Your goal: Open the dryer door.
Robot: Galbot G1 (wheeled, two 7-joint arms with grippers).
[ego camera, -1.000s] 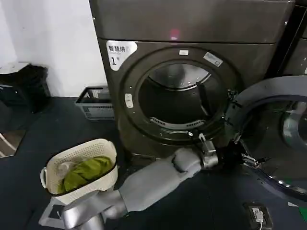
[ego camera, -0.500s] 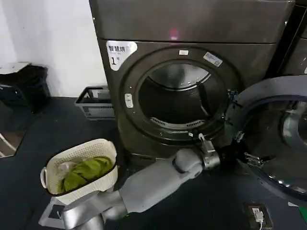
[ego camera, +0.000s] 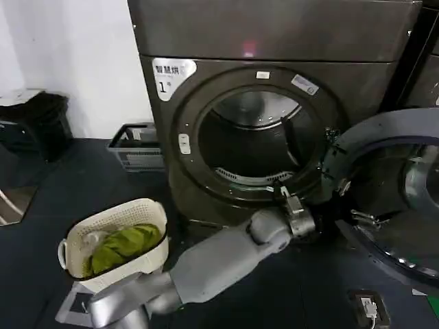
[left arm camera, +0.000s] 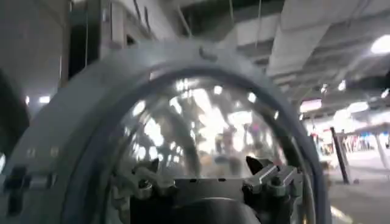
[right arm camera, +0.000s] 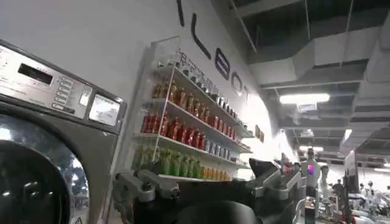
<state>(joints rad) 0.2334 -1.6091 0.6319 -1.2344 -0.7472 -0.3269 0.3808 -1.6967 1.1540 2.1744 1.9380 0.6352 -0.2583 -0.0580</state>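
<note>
Floor [ego camera: 41,226] lies open left of swung-out dryer door [ego camera: 391,199]

We see a bronze-grey dryer [ego camera: 274,41], its door [ego camera: 384,137] dark grey inside (glass tinted), and a cream basket [ego camera: 147,209] with green cloth [ego camera: 123,245].

White wall [ego camera: 89,62], dark floor [ego camera: 62,199], cream laundry basket [ego camera: 116,240], grey crate [ego camera: 134,147], drinks shelving [right arm camera: 189,128], ceiling strip light [right arm camera: 304,98]

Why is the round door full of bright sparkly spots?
In the left wrist view, the door glass mirrors the ceiling lights, so glare spots smear across it and the picture looks blurry. In the head view, the door is dim, with only a pink glint on the dryer.
</note>
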